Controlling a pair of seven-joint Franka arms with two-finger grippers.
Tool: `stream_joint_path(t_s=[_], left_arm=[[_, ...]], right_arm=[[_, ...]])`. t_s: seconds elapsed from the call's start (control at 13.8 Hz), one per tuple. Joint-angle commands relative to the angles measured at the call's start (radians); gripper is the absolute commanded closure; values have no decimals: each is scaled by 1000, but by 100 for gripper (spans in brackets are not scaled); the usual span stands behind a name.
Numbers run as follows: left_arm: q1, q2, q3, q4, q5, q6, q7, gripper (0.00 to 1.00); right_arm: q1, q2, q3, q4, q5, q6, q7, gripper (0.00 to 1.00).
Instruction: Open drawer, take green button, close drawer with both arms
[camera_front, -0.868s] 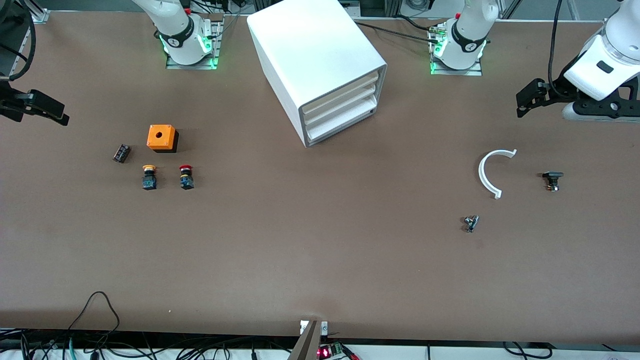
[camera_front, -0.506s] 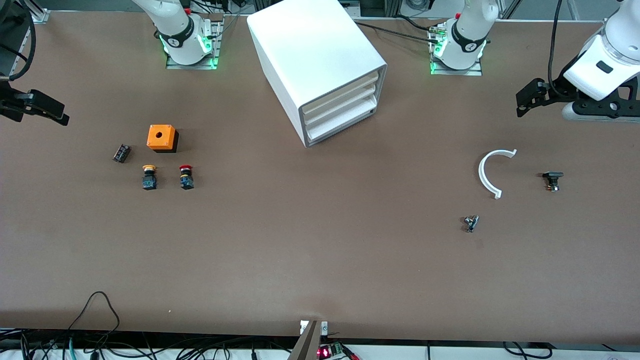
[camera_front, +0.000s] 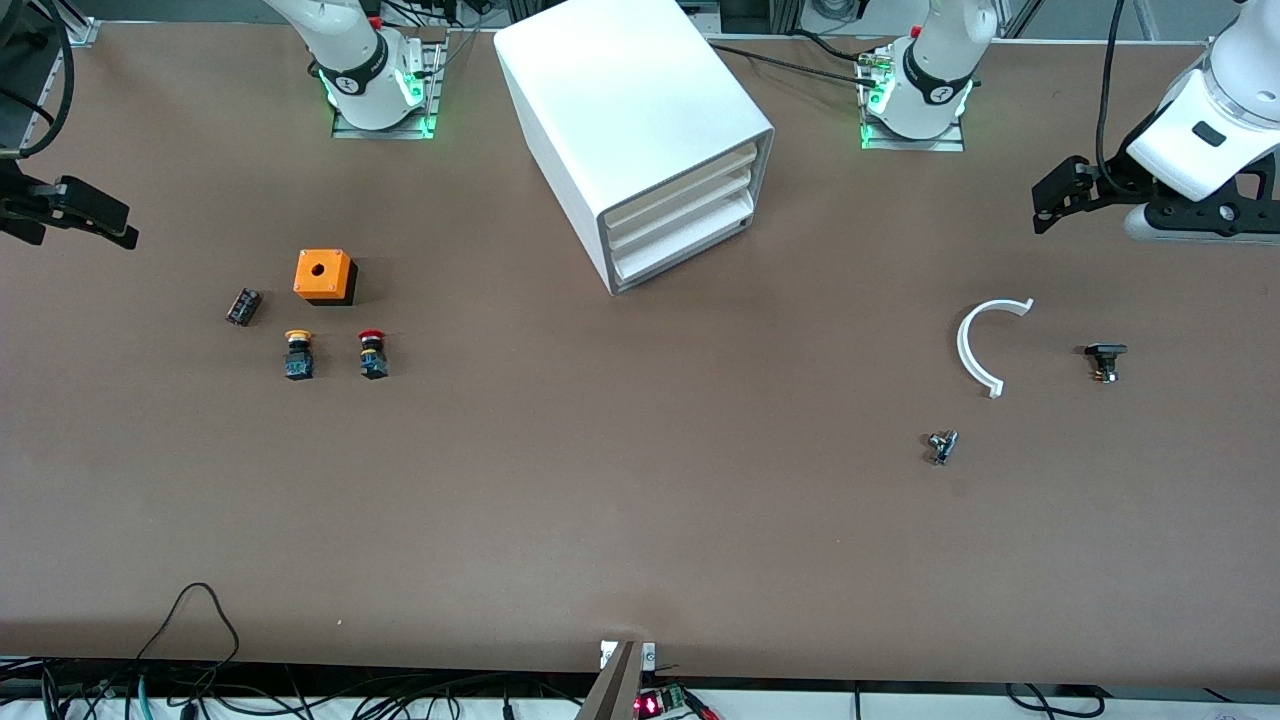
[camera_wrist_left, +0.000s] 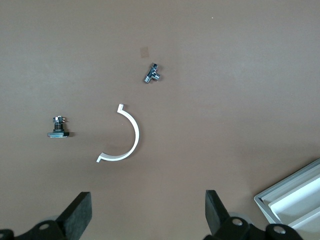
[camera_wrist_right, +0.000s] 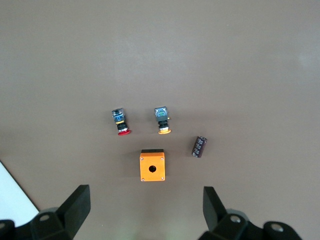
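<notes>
— So, where are your hands?

— My left gripper (camera_wrist_left: 145, 215) hangs spread wide and empty over the table's left-arm end, above a curved white plastic half-ring (camera_front: 982, 345), a small black-topped bolt piece (camera_front: 1104, 360) and a little silver metal fitting (camera_front: 941, 446). My right gripper (camera_wrist_right: 145, 212) is also fully spread, holding nothing, over the right-arm end, above an orange square box with a hole in its lid (camera_front: 324, 275).

— What else lies under it?

— A red-capped push button (camera_front: 372, 354) and a yellow-capped push button (camera_front: 298, 354) side by side, nearer the front camera than the box, and a small dark cylinder (camera_front: 243, 306) beside it.

— And the drawer?

— The lowest shallow white drawer (camera_front: 680, 252) sits pushed in, flush in the big white box cabinet (camera_front: 620, 110) standing between my two bases. The green-capped button I cannot see anywhere.
</notes>
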Motion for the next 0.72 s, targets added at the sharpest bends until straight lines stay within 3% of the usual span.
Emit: stream_joint_path(t_s=[0.0, 0.29, 0.51, 0.65], left_arm=[[-9, 44, 0, 64, 16, -41, 16, 0], [40, 131, -15, -1, -7, 10, 24, 0], [43, 219, -30, -63, -101, 16, 65, 0], [44, 266, -96, -134, -158, 50, 71, 0]], right_arm=[[0, -26, 0, -18, 0, -8, -17, 0], [0, -26, -2, -18, 0, -6, -17, 0], [0, -26, -2, -18, 1, -8, -15, 0], [0, -26, -2, -18, 1, -6, -15, 0]])
